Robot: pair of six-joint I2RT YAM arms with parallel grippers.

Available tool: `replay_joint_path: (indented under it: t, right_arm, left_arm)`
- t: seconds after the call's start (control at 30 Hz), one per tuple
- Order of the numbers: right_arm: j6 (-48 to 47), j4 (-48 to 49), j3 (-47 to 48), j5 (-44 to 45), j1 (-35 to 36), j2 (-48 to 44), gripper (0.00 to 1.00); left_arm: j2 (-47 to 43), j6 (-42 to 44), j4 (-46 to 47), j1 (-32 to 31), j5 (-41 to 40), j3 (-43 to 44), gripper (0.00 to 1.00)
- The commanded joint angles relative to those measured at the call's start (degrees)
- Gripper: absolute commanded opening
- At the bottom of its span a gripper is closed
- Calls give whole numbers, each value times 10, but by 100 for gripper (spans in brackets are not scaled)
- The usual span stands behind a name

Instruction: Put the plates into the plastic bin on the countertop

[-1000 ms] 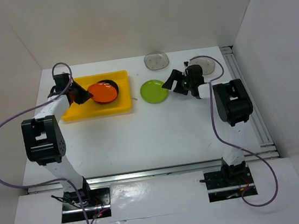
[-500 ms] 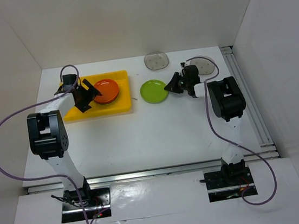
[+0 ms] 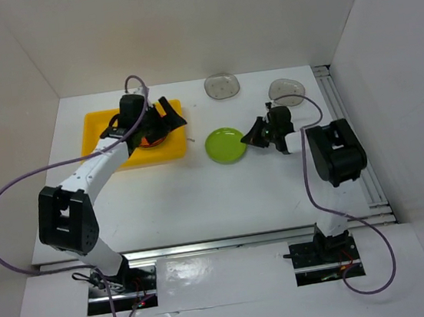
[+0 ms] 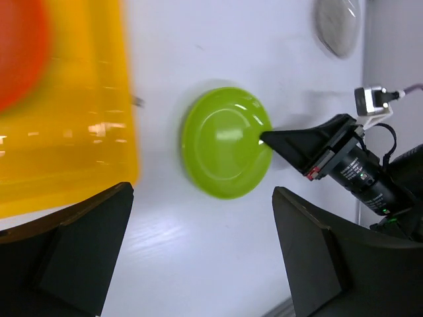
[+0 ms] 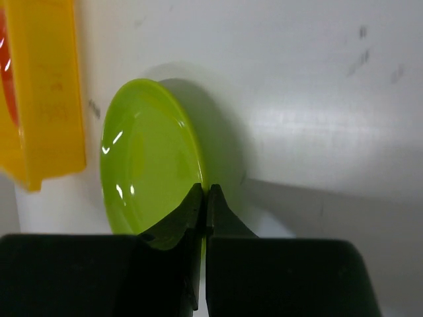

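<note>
The yellow plastic bin [image 3: 105, 140] [image 4: 73, 132] [image 5: 46, 99] lies on the white countertop [image 3: 201, 198] at the back left. An orange plate [image 3: 150, 140] [image 4: 16, 53] rests inside it. Above the bin's right end hangs my left gripper [image 3: 164, 119] [image 4: 202, 224], open and holding nothing. A green plate [image 3: 224, 146] [image 4: 225, 142] [image 5: 149, 158] lies right of the bin. My right gripper [image 3: 256, 133] [image 4: 271, 139] [image 5: 203, 195] is shut on its right rim, and the plate looks slightly tipped with a shadow beneath it.
Two pale translucent plates lie near the back wall, one [image 3: 222, 86] [image 4: 338, 26] behind the green plate and one [image 3: 286, 89] at the back right. White walls close in the table, and a metal rail [image 3: 353, 141] runs along its right edge.
My left gripper let go of the orange plate in the bin, opened wide and swung right. My right gripper shut on the green plate's rim and drew it slightly nearer.
</note>
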Motion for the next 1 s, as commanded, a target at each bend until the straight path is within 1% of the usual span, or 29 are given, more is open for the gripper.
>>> replay_joint_path:
  t: [0.0,0.03,0.07,0.13,0.23,0.27,0.3,0.33,0.37,0.4,0.43,0.47,0.5,0.53,0.57,0.6,0.63,0.67,0.7,0.73,0.77,0.8,0.83,0.87,0.9,0.93,0.97]
  right_arm:
    - [-11,17,-92,17,-2,-140,0]
    - [-11,33,-114,4,-2,-197,0]
    - [-11,43,-132,-17,-2,-224,0]
    - [-11,48,-168,-26,-2,-286,0]
    - [-16,32,-181,-26,-2,-335,0]
    - [-16,32,-181,-34,-2,-335,0]
    - [-16,32,-181,-49,-2,-342,0]
    - [-11,32,-181,-56,-2,-342,0]
    - [-6,42,-181,-56,-2,-342,0]
    - [-6,51,-189,-62,-2,-347,0]
    - [1,51,-189,-62,-2,-347,0]
    - [1,51,-189,-62,-2,-347,0]
    - [1,51,-189,-62,-2,-347,0]
    - [1,51,-189,-62,-2,-347,0]
    - [1,51,-189,-62,-2,-342,0]
    - [1,51,-181,-62,-2,-342,0]
    - [1,51,-173,-62,-2,-342,3]
    - [1,51,-173,-62,-2,-337,15]
    - [1,45,-166,-56,-2,-337,44]
    - [1,36,-166,-27,-9,-337,78]
    - [-9,4,-157,-11,-9,-337,100]
    - [-9,-7,-151,0,-25,-342,100]
    - [-17,-20,-151,25,-31,-347,100]
    - [-17,-55,-151,51,-38,-347,100]
    - [-22,-76,-146,80,-38,-354,100]
    - [-22,-92,-145,103,-45,-354,100]
    - [-22,-114,-145,123,-46,-354,100]
  left_arm:
    - [3,20,71,-50,52,-6,100]
    - [14,26,84,-78,52,-6,100]
    - [24,33,84,-90,46,1,100]
    - [56,33,89,-113,38,15,100]
    - [86,33,89,-131,33,20,100]
    - [91,33,96,-131,33,20,98]
    - [91,27,125,-131,58,3,94]
    - [100,21,138,-131,65,-3,91]
    - [108,14,148,-131,65,-8,85]
    - [108,6,155,-131,65,-9,75]
    - [115,1,160,-136,70,-9,52]
    - [115,1,160,-136,70,-9,38]
    - [115,-5,160,-136,70,-9,29]
    - [115,-5,160,-136,70,-9,16]
    - [115,-5,152,-136,70,-3,8]
    - [115,-5,152,-136,65,-3,4]
    - [108,-5,142,-136,56,3,0]
    - [101,-5,123,-130,51,12,0]
    - [96,-10,113,-122,45,12,0]
    - [96,-10,97,-113,38,19,0]
    - [81,-21,82,-86,18,24,0]
    - [75,-32,51,-68,9,24,0]
    - [69,-39,42,-47,2,24,0]
    - [62,-39,42,-23,15,15,0]
    - [48,-58,52,26,21,6,0]
    - [42,-59,62,51,30,-4,0]
    - [42,-65,94,73,45,-14,0]
